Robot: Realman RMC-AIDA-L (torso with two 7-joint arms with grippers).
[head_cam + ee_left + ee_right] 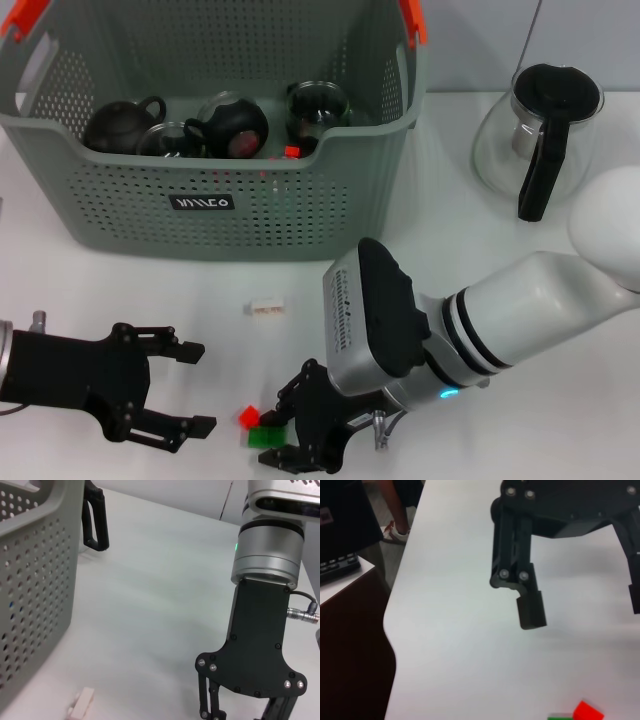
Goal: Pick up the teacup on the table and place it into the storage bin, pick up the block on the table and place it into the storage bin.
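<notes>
The grey-green storage bin (120, 215) stands at the back with dark teapots and a dark glass teacup (316, 110) inside, plus a small red piece (291, 152). A green block (265, 437) and a red block (247, 414) lie together near the table's front edge; they also show as the green block (559, 716) and the red block (587, 711). My right gripper (282, 430) is low at the green block, open, with its fingers on either side of it. My left gripper (195, 388) is open just left of the blocks, holding nothing.
A small cream block (266, 308) lies on the table in front of the bin. A glass carafe (540, 130) with a black handle stands at the back right. The table's left edge (390, 630) lies beyond the left gripper (582, 607).
</notes>
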